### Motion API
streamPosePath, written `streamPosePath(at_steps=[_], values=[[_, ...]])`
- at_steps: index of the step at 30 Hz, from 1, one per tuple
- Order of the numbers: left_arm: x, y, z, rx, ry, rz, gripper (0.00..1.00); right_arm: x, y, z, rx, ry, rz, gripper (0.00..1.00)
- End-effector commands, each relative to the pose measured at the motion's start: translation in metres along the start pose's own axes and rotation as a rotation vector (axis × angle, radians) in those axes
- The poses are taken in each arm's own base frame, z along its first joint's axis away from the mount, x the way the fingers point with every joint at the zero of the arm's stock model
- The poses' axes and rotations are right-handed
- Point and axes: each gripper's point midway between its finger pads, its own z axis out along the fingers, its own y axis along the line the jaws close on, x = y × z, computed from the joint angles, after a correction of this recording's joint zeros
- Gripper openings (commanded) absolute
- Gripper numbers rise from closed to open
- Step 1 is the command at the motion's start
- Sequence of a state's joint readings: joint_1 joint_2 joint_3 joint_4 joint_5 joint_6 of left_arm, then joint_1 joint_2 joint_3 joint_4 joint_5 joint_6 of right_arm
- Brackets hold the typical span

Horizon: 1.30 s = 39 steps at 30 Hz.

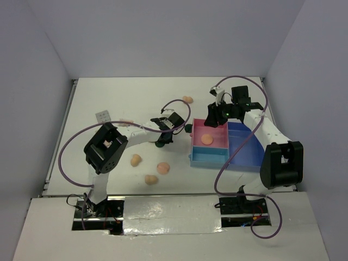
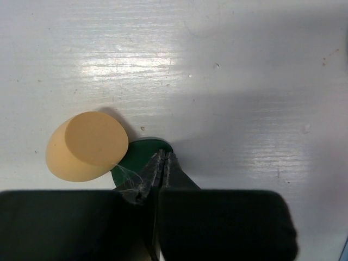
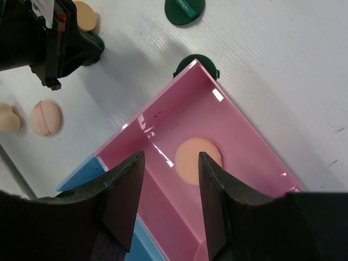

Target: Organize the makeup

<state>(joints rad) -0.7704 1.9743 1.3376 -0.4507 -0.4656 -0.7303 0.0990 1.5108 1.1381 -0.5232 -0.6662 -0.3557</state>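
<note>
My left gripper (image 2: 163, 156) is shut, its tips resting on a dark green disc (image 2: 136, 159) that lies flat on the table. A thick peach sponge (image 2: 87, 145) touches that disc on the left. From above, the left gripper (image 1: 162, 139) is just left of the tray. My right gripper (image 3: 171, 163) hangs open above the tray's pink compartment (image 3: 163, 119) with nothing between its fingers. One peach pad (image 3: 190, 163) lies in that compartment. Two more green discs (image 3: 185, 10) (image 3: 197, 58) lie outside the tray, the second against its corner.
The pink-and-blue tray (image 1: 244, 149) stands right of centre. Three peach sponges (image 1: 136, 160) (image 1: 163, 168) (image 1: 151, 179) lie near the left arm, another (image 1: 187, 99) farther back. A small palette (image 1: 103, 116) lies at the left. White walls enclose the table.
</note>
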Motion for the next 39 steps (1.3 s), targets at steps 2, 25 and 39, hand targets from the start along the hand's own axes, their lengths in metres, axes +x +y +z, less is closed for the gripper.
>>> streamPosePath(at_steps=[2,25,39], values=[[0.012,-0.005,0.000,0.027,0.033,0.021,0.03,-0.014,-0.002,-0.006,0.009,-0.050,-0.023,0.52],[-0.072,-0.111,-0.137,0.740,-0.275,-0.053,0.00,-0.016,-0.003,-0.010,0.014,-0.066,-0.025,0.52],[-0.079,-0.199,-0.137,1.008,-0.212,-0.015,0.04,-0.022,-0.018,-0.029,0.085,-0.123,-0.006,0.52]])
